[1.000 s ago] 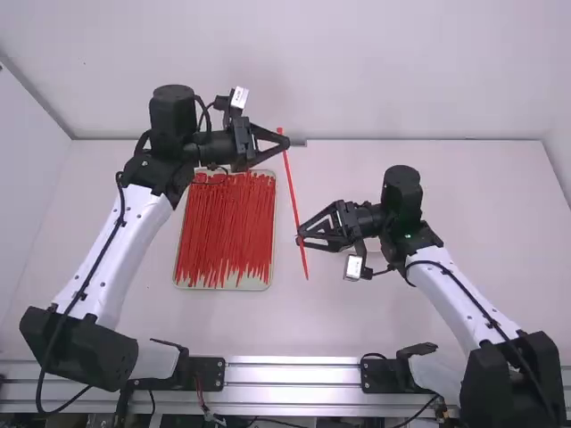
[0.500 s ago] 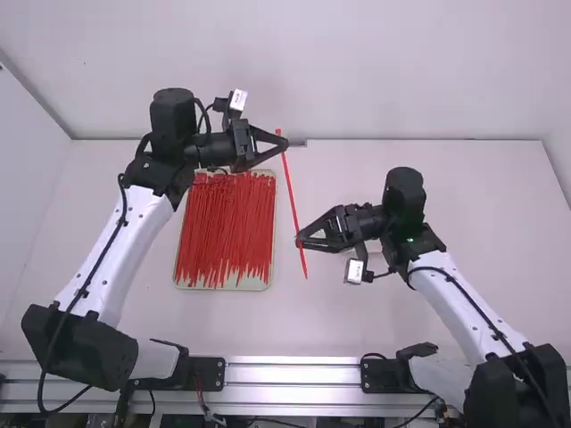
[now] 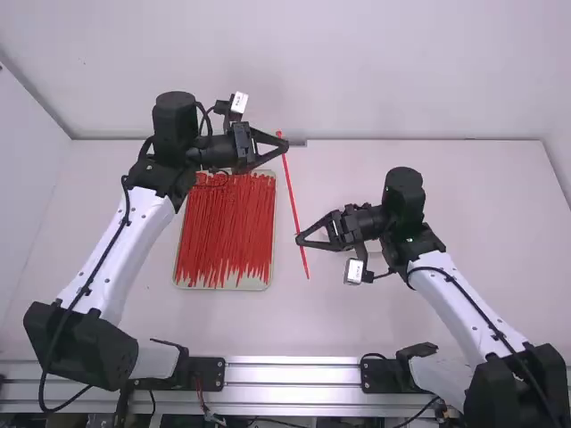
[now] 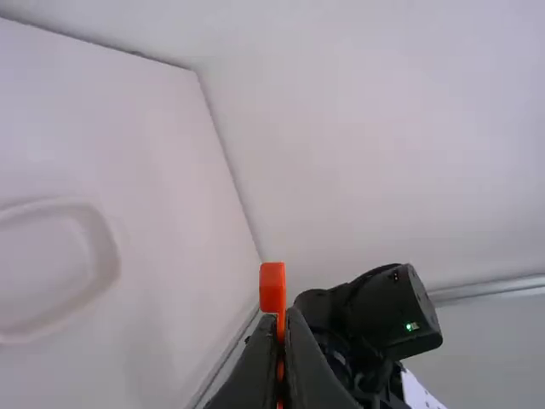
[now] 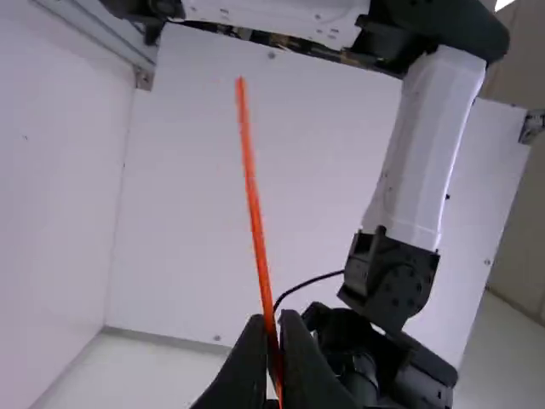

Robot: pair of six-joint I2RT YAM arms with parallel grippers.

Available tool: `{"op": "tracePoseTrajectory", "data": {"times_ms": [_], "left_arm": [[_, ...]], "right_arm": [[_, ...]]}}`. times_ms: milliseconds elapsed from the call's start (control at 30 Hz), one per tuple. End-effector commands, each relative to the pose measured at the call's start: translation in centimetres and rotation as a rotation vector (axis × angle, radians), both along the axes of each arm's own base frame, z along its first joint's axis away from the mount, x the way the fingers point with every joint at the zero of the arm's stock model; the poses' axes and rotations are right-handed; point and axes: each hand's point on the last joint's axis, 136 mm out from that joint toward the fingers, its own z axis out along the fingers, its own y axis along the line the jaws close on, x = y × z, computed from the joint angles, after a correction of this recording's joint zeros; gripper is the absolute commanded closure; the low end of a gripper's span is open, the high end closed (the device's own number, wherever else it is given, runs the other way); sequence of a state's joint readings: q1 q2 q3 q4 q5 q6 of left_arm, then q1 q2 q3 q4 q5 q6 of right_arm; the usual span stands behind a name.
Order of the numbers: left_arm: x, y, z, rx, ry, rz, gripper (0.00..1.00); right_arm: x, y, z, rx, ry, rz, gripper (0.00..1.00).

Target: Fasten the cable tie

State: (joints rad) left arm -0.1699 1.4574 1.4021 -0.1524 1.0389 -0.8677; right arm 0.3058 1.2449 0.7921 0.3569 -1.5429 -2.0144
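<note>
Right claw [image 3: 298,237], a second ago wide around the cable tie [image 3: 291,192], now tight on it.

A white bench [image 3: 464,178] fills the workspace, closed in by plain white walls [image 3: 357,62] at the back and sides. Left of the middle lies a pale, round-cornered tray [image 3: 223,286] packed with spare red ties [image 3: 223,227] lying roughly parallel. A metal rail [image 3: 285,364] runs along the bench's near edge.
</note>
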Motion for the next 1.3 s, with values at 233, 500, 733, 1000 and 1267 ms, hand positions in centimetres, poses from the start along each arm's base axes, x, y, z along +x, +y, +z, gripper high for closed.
{"op": "tracePoseTrajectory", "data": {"times_ms": [233, 500, 733, 1000, 1267], "left_arm": [[-0.06, 0.08, -0.07, 0.001, -0.012, -0.012, 0.97], [0.02, 0.10, 0.04, 0.004, -0.032, -0.012, 0.98], [0.50, 0.33, -0.24, 0.015, -0.025, 0.020, 0.98], [0.50, 0.35, -0.24, 0.015, -0.025, 0.020, 0.98], [0.47, 0.33, -0.29, 0.016, -0.022, 0.019, 0.98]], "right_arm": [[-0.67, -0.14, 0.21, -0.017, 0.065, 0.020, 1.00], [-0.67, -0.13, 0.21, -0.031, 0.111, 0.019, 1.00], [-1.33, 0.34, 0.18, -0.024, 0.084, 0.046, 0.98], [-1.62, 0.56, 0.20, -0.024, 0.082, 0.058, 0.98], [-1.59, 0.55, 0.19, -0.025, 0.085, 0.057, 1.00]]}}
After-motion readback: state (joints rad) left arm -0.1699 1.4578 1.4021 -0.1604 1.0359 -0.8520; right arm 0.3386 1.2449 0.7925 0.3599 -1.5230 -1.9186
